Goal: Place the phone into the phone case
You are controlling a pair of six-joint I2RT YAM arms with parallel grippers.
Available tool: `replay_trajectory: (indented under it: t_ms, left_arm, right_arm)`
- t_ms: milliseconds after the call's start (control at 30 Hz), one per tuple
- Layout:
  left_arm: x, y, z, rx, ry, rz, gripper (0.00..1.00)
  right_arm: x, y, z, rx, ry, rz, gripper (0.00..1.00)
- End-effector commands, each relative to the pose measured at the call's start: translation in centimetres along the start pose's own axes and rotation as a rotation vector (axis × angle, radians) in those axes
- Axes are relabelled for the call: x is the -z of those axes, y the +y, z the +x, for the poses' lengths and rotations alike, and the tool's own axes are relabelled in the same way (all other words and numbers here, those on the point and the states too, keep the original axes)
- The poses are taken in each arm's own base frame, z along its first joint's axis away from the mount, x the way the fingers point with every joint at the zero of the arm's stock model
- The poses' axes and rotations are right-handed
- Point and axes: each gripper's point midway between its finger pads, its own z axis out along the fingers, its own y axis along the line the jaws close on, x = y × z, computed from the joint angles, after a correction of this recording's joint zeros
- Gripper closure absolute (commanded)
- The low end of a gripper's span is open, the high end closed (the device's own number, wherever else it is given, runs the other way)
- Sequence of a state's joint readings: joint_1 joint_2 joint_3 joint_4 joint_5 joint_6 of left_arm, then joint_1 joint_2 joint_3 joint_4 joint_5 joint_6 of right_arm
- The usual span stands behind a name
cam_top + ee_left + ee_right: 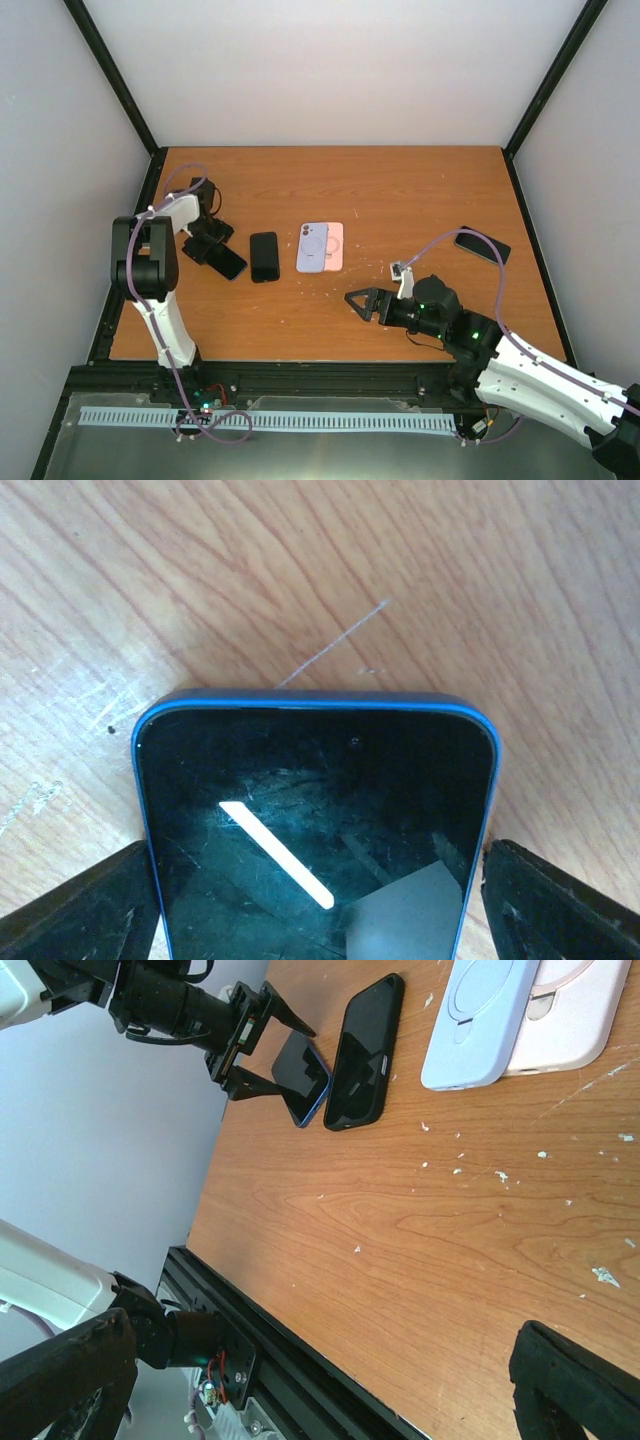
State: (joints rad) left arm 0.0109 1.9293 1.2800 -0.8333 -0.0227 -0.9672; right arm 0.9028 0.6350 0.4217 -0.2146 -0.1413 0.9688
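A phone (pixel 318 810) with a dark screen and a blue rim lies flat on the wooden table (pixel 400 190), at the left in the top view (pixel 229 262). My left gripper (pixel 318 905) is open and straddles the phone's end. One finger stands close to each long side, and a thin strip of wood shows beside the right finger (pixel 560 905). Lying back up near the middle are a lavender phone case (pixel 311 247) and a pink phone case (pixel 335 246). My right gripper (pixel 361 303) hovers open over bare wood in front of them, holding nothing.
A black phone or cased phone (pixel 264 257) lies just right of the blue-rimmed phone. Another dark phone (pixel 482 244) lies at the right side of the table. A black frame rail (pixel 300 1360) runs along the near edge. White specks dot the wood.
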Motion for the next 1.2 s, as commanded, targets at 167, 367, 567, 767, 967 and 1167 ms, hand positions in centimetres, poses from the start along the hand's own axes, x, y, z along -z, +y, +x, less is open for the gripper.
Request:
replay_trajectory:
  t_ms: [167,367,567,767,967,1167]
  left_arm:
    - [-1.4,0.8,2.8,-0.015,0.071,0.008,0.21]
    - [-1.0,1.7,5.2,-0.101,0.08,0.055,0.22]
    - [-1.3,3.6,9.3,-0.171,0.117,0.096,0.24]
    - [-1.0,4.8,13.9,-0.243,0.157,0.15,0.24]
    - [0.9,3.2,17.8,-0.333,0.185,0.265,0.25]
    - [2.3,1.6,21.5,-0.402,0.243,0.354,0.24]
  right_arm:
    - [0.4,-0.5,-0.3,-0.016,-0.025,0.018,0.0]
    - [-0.2,-0.7,0.2,-0.014,0.009,0.027,0.0]
    - [-1.2,-0.6,0.8,-0.013,0.054,0.023,0.02]
    - [-3.2,-1.0,1.4,0.004,0.106,0.048,0.09]
    - [-6.8,-1.4,2.9,0.016,0.193,0.052,0.32]
    - [-10.4,-0.5,4.2,0.067,0.25,0.036,0.48]
